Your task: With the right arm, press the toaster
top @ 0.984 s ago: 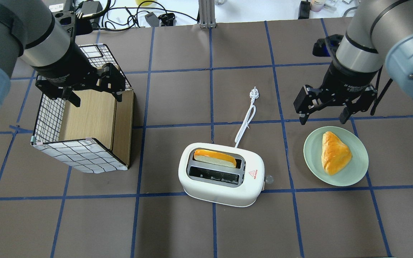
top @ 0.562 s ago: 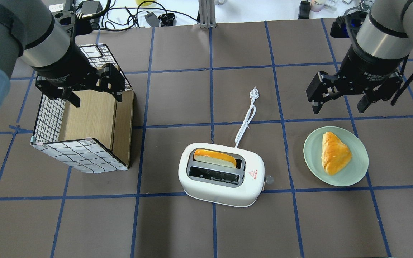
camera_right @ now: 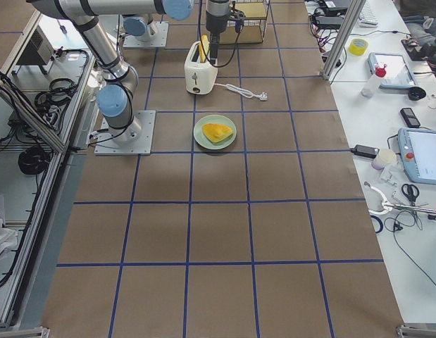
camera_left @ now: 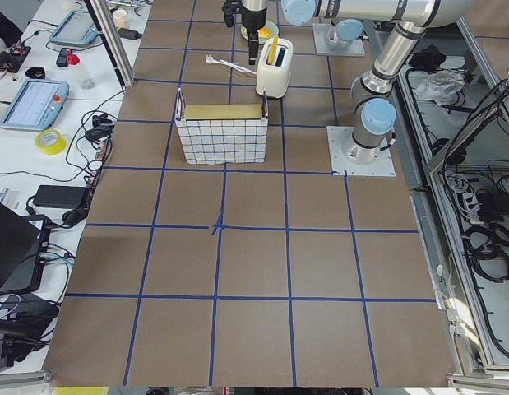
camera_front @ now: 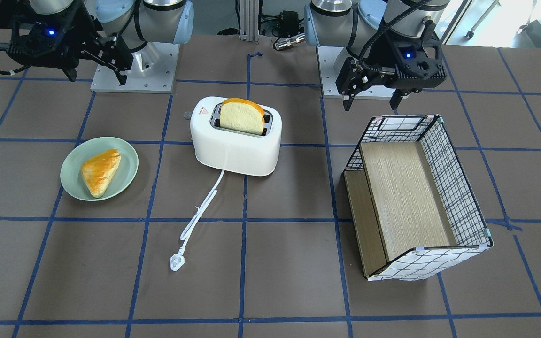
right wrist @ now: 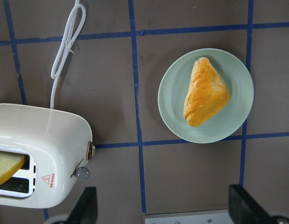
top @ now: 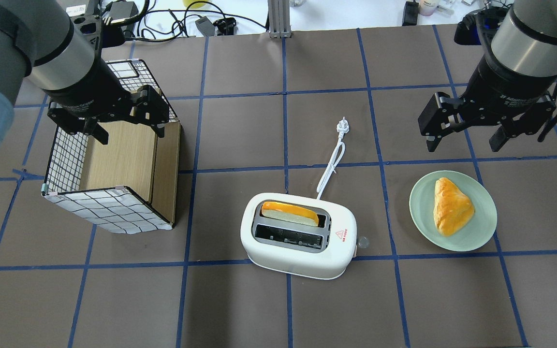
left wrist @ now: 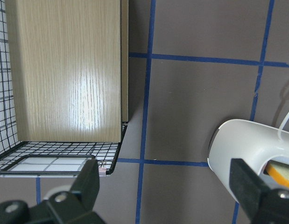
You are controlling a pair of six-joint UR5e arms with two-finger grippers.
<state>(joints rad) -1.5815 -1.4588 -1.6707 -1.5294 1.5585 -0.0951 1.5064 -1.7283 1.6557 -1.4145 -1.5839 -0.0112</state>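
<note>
The white two-slot toaster [top: 298, 241] stands mid-table with a bread slice [top: 289, 213] in its far slot. It also shows in the front view [camera_front: 235, 145] and the right wrist view [right wrist: 37, 149]. Its lever knob [top: 363, 241] sticks out of the end toward the plate, also in the right wrist view [right wrist: 82, 173]. My right gripper [top: 463, 142] is open and empty. It hangs above the table beyond the plate, well right of the toaster, and shows in the front view [camera_front: 96, 75]. My left gripper [top: 131, 135] is open and empty over the checkered box.
A green plate [top: 481, 232] with a golden pastry [top: 450, 205] lies right of the toaster. The toaster's white cord [top: 331, 164] and plug [top: 343, 126] run toward the far side. A checkered wire box [top: 104, 210] with a wooden inside lies at the left.
My right gripper has moved straight up, away from the plate, and stayed open. The left arm, toaster and plate have not moved.
</note>
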